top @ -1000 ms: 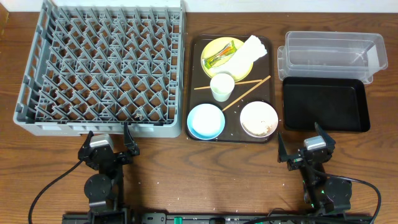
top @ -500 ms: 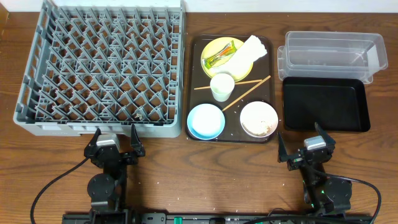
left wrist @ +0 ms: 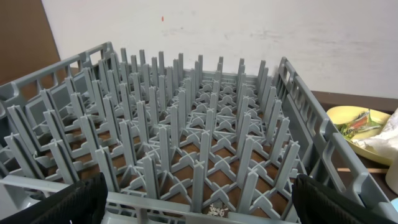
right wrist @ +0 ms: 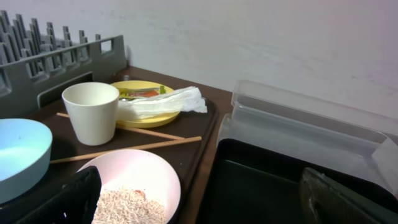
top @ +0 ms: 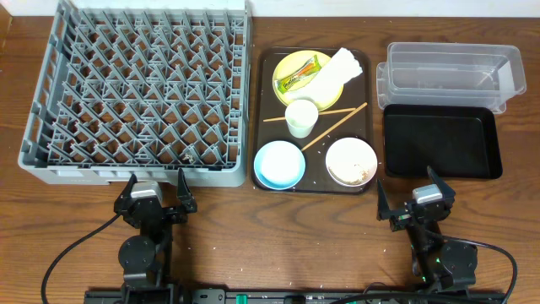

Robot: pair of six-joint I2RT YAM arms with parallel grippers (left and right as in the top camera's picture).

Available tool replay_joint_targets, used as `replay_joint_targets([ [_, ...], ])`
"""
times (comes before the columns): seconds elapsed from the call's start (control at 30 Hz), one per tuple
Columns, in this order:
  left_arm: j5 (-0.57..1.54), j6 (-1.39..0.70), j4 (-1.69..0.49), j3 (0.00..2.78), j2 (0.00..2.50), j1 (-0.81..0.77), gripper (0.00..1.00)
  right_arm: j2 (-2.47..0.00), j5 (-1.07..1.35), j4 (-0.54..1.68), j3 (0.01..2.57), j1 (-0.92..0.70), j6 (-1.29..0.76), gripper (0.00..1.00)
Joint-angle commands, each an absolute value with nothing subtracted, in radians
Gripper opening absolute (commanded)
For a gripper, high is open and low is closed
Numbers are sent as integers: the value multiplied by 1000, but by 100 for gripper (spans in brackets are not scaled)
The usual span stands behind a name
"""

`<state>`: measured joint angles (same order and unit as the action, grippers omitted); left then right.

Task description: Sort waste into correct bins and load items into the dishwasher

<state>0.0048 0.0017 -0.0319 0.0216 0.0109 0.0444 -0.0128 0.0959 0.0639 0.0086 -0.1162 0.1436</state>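
The grey dish rack (top: 139, 93) fills the table's left and is empty; it also fills the left wrist view (left wrist: 186, 137). A brown serving tray (top: 266, 84) holds a yellow plate (top: 295, 63) with a green-yellow wrapper (top: 301, 74) and a white napkin (top: 333, 69), a white cup (top: 301, 117), two chopsticks (top: 336, 124), a light blue bowl (top: 279, 164) and a white bowl (top: 351, 160) with rice scraps (right wrist: 130, 206). The clear tub (top: 451, 74) and black tray (top: 440, 140) lie at the right. My left gripper (top: 154, 191) is open in front of the rack. My right gripper (top: 413, 190) is open in front of the black tray.
The brown wooden table (top: 278, 245) has small white crumbs along its front. A pale wall stands behind the table in both wrist views. Black cables run from both arm bases at the table's front edge.
My left gripper has shifted slightly to the right and toward the front of the rack. The right arm and all objects have not moved.
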Motion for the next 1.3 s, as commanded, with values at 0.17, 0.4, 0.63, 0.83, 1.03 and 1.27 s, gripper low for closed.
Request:
replay_joint_targets([
  [0.17,-10,14,-73,4,4,41,96,-13,68,33,6,-123,155,99],
  [0.4,-10,14,-73,4,4,41,96,-13,68,-21,6,-123,155,99],
  [0.63,-10,14,-73,4,4,41,96,-13,68,-55,19,-123,155,99],
  [0.83,-10,14,-73,4,4,41,96,-13,60,-64,57,-123,155,99],
  [1.03,-10,14,-73,4,4,41,96,-20,109,-27,131,-123,99,99],
  [1.27,-10,14,-73,4,4,41,96,-149,162,120,324,-123,56,99],
])
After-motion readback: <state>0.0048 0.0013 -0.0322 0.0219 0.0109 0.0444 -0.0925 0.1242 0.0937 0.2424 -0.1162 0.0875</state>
